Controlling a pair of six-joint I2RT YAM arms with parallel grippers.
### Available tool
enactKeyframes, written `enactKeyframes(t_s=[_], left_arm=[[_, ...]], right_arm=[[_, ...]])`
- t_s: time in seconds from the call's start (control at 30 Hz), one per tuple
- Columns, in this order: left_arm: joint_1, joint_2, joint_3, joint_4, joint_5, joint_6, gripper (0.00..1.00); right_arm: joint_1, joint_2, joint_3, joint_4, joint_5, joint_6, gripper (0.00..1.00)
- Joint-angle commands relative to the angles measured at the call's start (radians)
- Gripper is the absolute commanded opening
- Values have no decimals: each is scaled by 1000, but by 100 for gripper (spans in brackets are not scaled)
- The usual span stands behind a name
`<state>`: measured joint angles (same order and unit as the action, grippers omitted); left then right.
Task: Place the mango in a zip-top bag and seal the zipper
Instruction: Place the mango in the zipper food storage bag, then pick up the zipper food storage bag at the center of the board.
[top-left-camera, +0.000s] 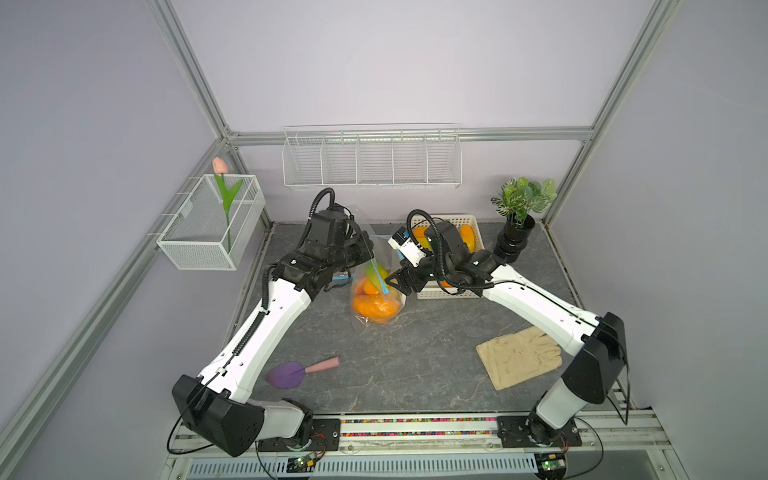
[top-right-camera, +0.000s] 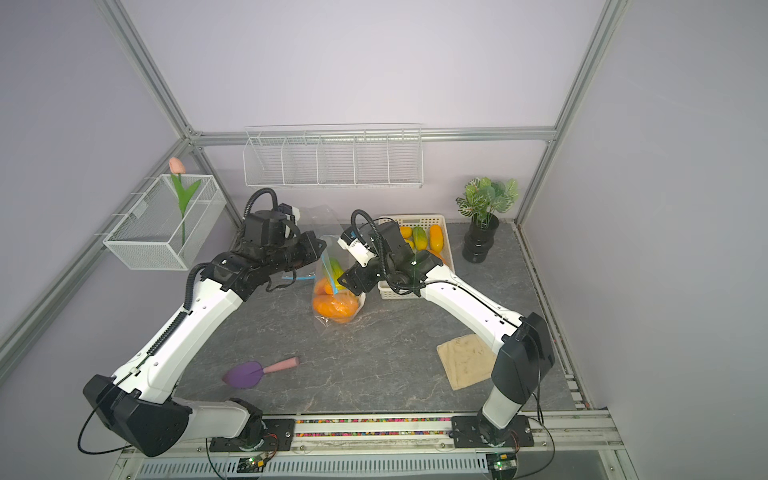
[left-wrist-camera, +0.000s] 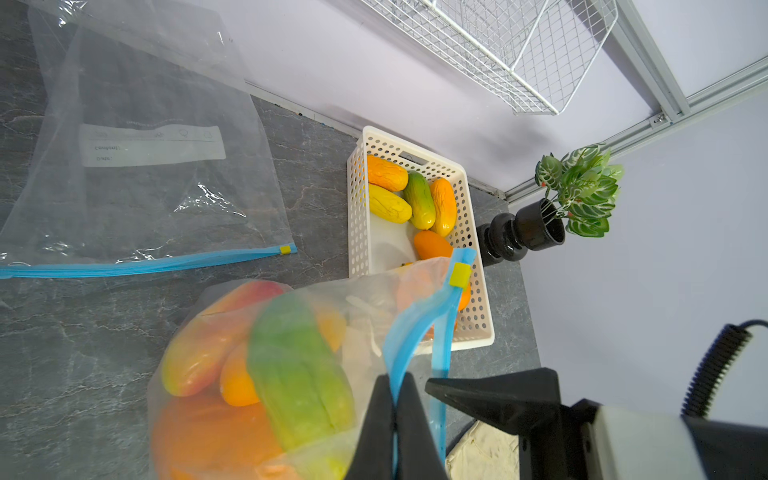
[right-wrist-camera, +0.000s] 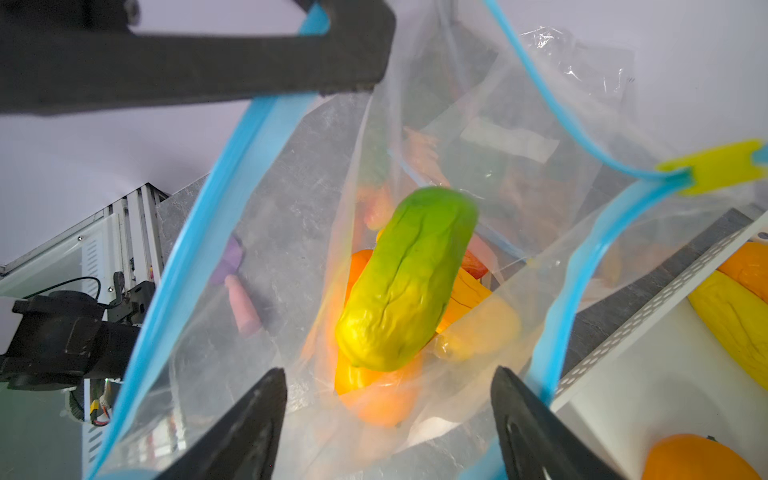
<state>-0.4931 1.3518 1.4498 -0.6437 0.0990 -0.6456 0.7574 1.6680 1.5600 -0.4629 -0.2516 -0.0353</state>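
Top views: on a grey marble-patterned table (top-left-camera: 415, 361), a clear plastic zip-top bag (top-left-camera: 363, 322) stands upright between two robot arms, bulging with orange fruit. The left hand (top-left-camera: 369, 250) holds its top edge. The right hand (top-left-camera: 394, 283) hovers at its mouth, just beside a white perforated plastic basket (top-left-camera: 453, 217) of more mangoes.

Left wrist view: the left hand's jaws are pressed together, pinching the bag's blue zipper strip (left-wrist-camera: 415, 320), so the mouth hangs open. A yellow slider tab (left-wrist-camera: 459, 275) sits at the strip's far end. Behind, a second, empty clear bag (left-wrist-camera: 166, 208) lies flat on the table. Its white label panel (left-wrist-camera: 151, 145) carries faint print seen back to front through the plastic; it seems to read "Content:" and "Date:". No brand can be made out.

Right wrist view: the right hand's jaws are spread wide and hold nothing. Beyond them, a green-to-yellow mango (right-wrist-camera: 407, 278) is inside the bag, slightly blurred, on top of the orange fruit.

The step in hand looks like the release; sealing is not yet done. To do it well, the right hand would best rise straight out of the mouth without snagging the rim. It could then take the slider tab and draw it along the taut strip toward the left hand's pinch.
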Motion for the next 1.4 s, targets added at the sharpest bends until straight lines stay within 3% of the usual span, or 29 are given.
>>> enactKeyframes(t_s=[0.0, 0.1, 0.23, 0.33, 0.57, 0.73, 0.9, 1.07, 1.17, 1.37], left_arm=[[4, -22, 40, -12, -12, 31, 0], [4, -8, 100, -50, 15, 71, 0], [-2, -26, 82, -29, 56, 54, 0], [-6, -45, 8, 42, 74, 5, 0], [-29, -42, -86, 124, 99, -58, 0], [-39, -33, -100, 140, 122, -61, 24], [-38, -17, -49, 112, 129, -30, 37], [-33, -37, 2, 55, 139, 18, 67], [-16, -76, 13, 26, 129, 35, 75], [43, -158, -2, -7, 135, 44, 79]], right_arm=[[1, -52, 38, -46, 45, 28, 81], [-24, -137, 2, -5, 102, 90, 88], [-128, -199, -48, 48, 54, 286, 90], [-151, -188, -42, 32, 42, 427, 95], [-150, -89, -36, 21, -20, 534, 100], [-150, -90, -107, 67, -15, 584, 98], [-146, -98, -166, 97, -65, 593, 97], [-149, -122, -200, 82, -58, 558, 96], [-161, -124, -210, 67, -46, 537, 96], [-191, -78, -192, 78, -71, 522, 96]])
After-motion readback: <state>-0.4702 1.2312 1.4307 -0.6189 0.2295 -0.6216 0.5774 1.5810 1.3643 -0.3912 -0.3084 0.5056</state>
